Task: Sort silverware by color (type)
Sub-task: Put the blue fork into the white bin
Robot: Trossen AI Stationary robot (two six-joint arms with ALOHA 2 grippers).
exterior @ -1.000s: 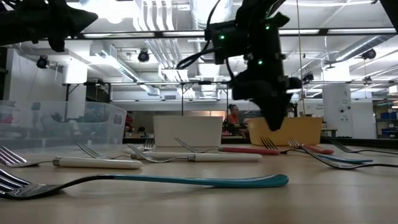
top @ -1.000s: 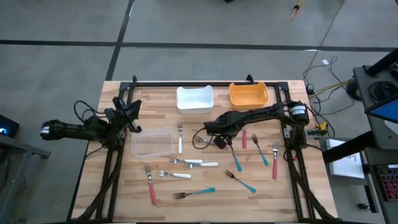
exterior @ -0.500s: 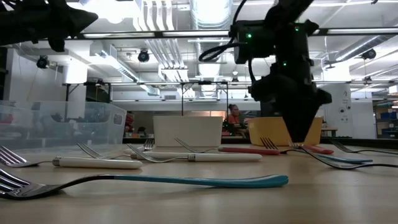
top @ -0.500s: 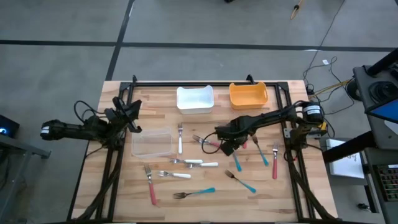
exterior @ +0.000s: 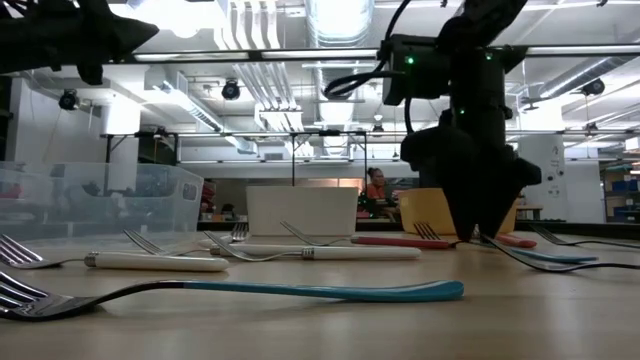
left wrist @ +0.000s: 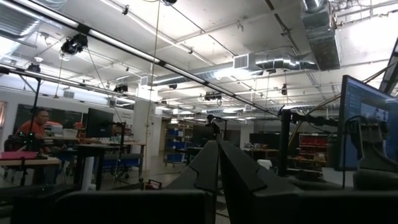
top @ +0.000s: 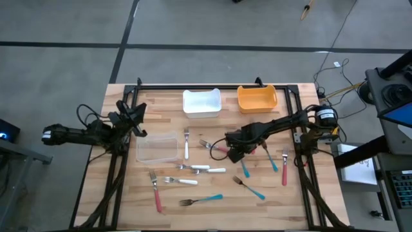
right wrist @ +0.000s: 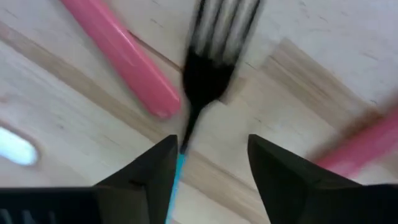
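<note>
Right gripper (right wrist: pixel 208 171): jaws spread wide and holding nothing, set low over the wooden table (top: pixel 212 209) near its middle, straddling the neck of a teal-handled fork (right wrist: pixel 205 74) whose tines point away between the two fingers. Pink handle (right wrist: pixel 124 56) just beside that fork's head; a second pink handle (right wrist: pixel 364 143) on the other side. Low view: gripper tips at or very near the table top, in front of the orange bin (exterior: pixel 425 205). Silverware, remainder: scattered flat over the table — pink-handled fork (top: pixel 156 191) near the front left, teal-handled fork (top: pixel 201 200) at the front centre, white-handled pieces (top: pixel 193 169) mid-table, white-handled fork (top: pixel 187 143) beside the clear bin (top: pixel 157 149), further teal and pink pieces to the right gripper's right. White bin (top: pixel 202 102) and orange bin side by side at the far edge; none of the three bins visibly holds a piece. Left gripper (top: pixel 136 111): jaws closed, nothing between them, parked raised at the table's left edge, well apart from the silverware.
</note>
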